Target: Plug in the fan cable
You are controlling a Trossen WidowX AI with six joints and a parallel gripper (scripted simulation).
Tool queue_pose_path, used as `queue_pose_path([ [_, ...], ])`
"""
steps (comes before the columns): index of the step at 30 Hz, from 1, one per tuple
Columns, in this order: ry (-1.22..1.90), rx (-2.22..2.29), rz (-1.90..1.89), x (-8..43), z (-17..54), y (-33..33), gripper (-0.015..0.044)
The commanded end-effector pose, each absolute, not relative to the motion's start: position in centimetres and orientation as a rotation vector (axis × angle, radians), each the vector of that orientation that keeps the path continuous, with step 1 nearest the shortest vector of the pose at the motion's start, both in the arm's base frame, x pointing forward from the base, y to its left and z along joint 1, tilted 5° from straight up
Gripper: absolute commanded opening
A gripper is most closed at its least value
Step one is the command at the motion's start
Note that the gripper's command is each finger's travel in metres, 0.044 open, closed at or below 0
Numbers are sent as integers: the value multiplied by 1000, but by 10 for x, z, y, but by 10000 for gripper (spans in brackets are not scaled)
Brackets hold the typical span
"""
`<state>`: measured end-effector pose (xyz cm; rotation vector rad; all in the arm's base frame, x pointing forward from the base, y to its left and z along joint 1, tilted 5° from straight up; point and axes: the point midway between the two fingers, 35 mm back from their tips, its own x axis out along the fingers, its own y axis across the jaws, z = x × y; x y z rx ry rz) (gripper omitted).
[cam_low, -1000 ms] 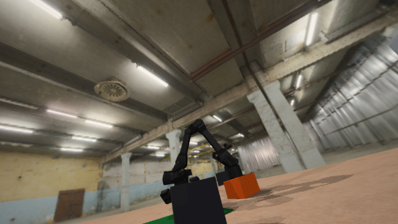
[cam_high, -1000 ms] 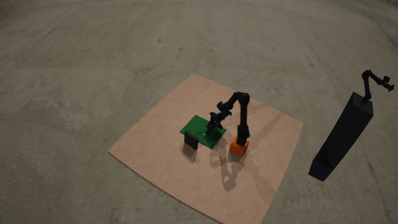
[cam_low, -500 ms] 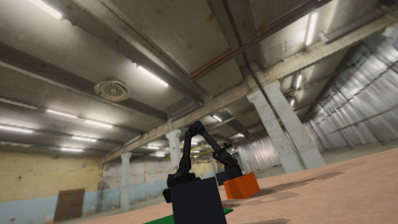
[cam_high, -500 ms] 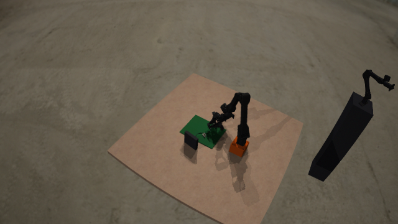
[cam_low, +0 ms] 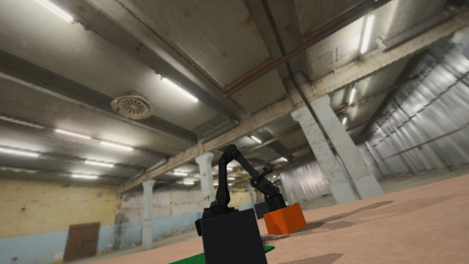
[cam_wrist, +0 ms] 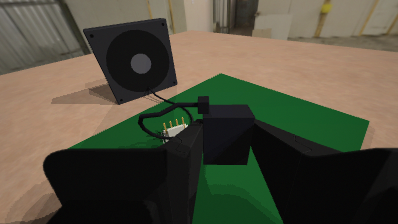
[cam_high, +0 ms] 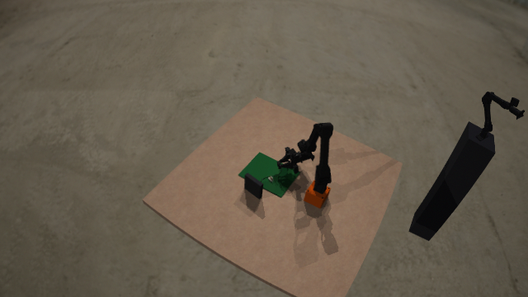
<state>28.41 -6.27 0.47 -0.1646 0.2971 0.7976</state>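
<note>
My gripper [cam_high: 280,164] [cam_wrist: 224,124] is closed on the plug [cam_wrist: 227,134], a dark, blocky piece pinched between its two black fingers. The landmark is the header [cam_high: 271,179] [cam_wrist: 175,131], a small white block with four upright gold pins, standing bare on the green board [cam_high: 264,167] [cam_wrist: 305,120]. In the wrist view the plug is to the right of the header, apart from its pins. A thin black cable [cam_wrist: 176,105] leaves a small dark block at the plug's upper left corner, loops near the header and runs on to the fan [cam_high: 253,186] [cam_low: 234,236] [cam_wrist: 141,63]. The fan, a dark square with a grey hub, stands upright beyond the header in that view, just off the board. From above, my orange base [cam_high: 311,199] [cam_low: 280,224] sits on the tan surface [cam_high: 198,181] [cam_low: 414,220] [cam_wrist: 30,95], across the header from the fan.
</note>
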Motion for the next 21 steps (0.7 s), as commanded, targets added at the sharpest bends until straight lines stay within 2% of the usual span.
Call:
queue_pose_path([
  [1, 237, -164, 786, 281, 9, -64, 0],
  [21, 224, -165, 779, 280, 16, -65, 0],
])
